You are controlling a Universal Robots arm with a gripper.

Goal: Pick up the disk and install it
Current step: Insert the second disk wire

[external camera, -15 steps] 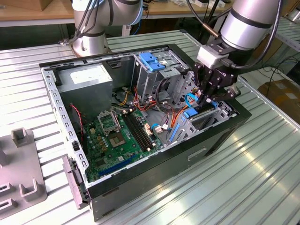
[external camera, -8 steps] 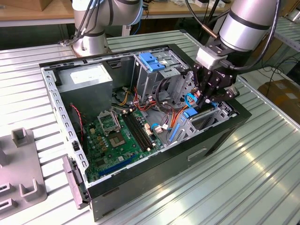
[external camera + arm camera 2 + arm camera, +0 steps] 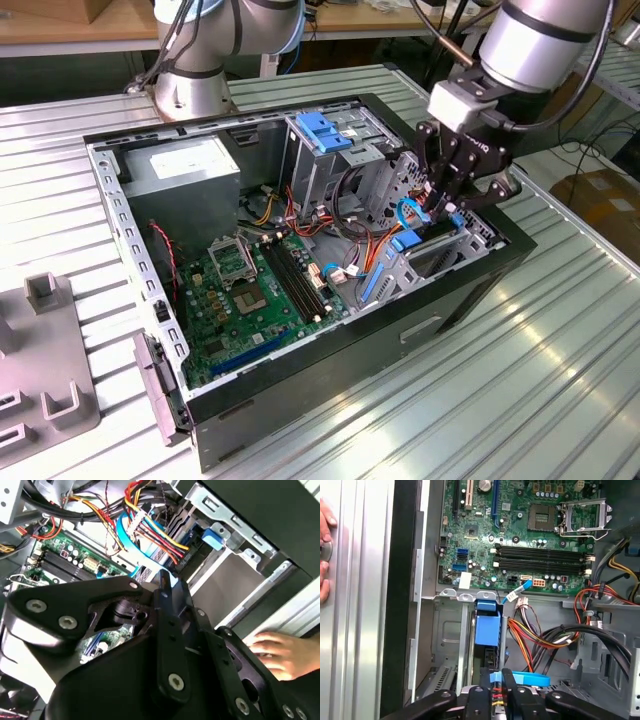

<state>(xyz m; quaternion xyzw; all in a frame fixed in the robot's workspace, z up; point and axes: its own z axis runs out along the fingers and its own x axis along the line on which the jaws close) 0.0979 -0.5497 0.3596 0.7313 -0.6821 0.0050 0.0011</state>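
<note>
Exterior view first: an open black desktop computer case (image 3: pixel 470 290) lies on its side on a ribbed metal table (image 3: pixel 560 370), with the green motherboard (image 3: pixel 250 300) exposed and a grey power supply box (image 3: pixel 185 165) in the far corner. The robot arm reaches down from the exterior view's right, and its black gripper (image 3: pixel 447 205) hangs inside the drive bay region at the case's near right corner. Just below the fingers sits a blue-railed part (image 3: pixel 428 235) standing on edge in the bay, which looks like the disk, though its metal body is mostly hidden by the cage and the cables; whether the fingers actually clamp it I cannot tell. A bundle of red, orange and yellow cables (image 3: pixel 355 245) runs beside the gripper. A blue plastic latch (image 3: pixel 322 130) sits on top of the taller drive cage further back.

In the first wrist view, the blue rail end (image 3: pixel 487 625) of that part stands in the narrow slot of the bay, with a flat blue cable (image 3: pixel 527 679) just beside the finger linkages. A person's hand (image 3: pixel 325 555) rests on the table outside the case wall; the second wrist view shows a hand (image 3: pixel 282 652) beside the case too. A grey fixture plate (image 3: pixel 40 360) lies on the table at the exterior view's left.
</note>
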